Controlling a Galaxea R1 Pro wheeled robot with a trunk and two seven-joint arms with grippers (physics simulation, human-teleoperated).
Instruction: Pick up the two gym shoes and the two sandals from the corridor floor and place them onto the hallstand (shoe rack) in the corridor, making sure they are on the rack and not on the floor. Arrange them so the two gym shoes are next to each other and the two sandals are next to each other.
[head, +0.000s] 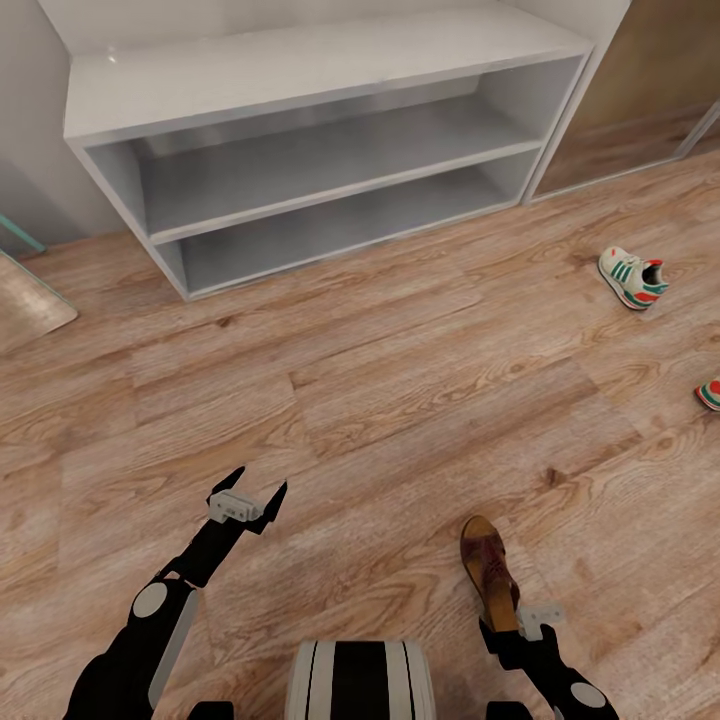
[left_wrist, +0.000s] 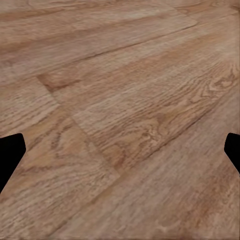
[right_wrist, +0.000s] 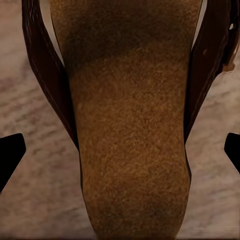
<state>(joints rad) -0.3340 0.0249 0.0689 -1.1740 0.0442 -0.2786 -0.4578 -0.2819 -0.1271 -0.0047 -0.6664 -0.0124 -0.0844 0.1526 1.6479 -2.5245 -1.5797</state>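
Left gripper (head: 262, 497), at about 7 o'clock in the head view: jaws spread wide, nothing between them, poised over bare corridor floor (head: 400, 400). Left wrist view agrees: only wood planks (left_wrist: 120, 120), fingertips at the frame edges.

Hallstand (head: 300, 60) at 11–12 o'clock: bench top and both shelf slots hold no shoes. No footwear placed yet, by my reading.

Sandal (head: 488, 570) at about 5 o'clock, lying flat on the floor, long axis pointing roughly toward 12. Right gripper (head: 528, 622) sits at its near end. In the right wrist view the tan footbed (right_wrist: 132, 130) runs between the fingertips, jaws released and set wide to either side, not touching the straps.

Gym shoe (head: 633, 277) at 2 o'clock, upright on its sole, well apart from the sandal. A second gym shoe (head: 709, 394) is cut by the frame edge at 3 o'clock. Second sandal: not located.

Risks, judged:
- Sandal is thin and flat; closing across the footbed may catch only a strap, so it swings or slips on lift.
- Fingertips could scrape the floor if the descent goes too low.
- Grasp near one end may tilt the sandal when it is carried to the rack.
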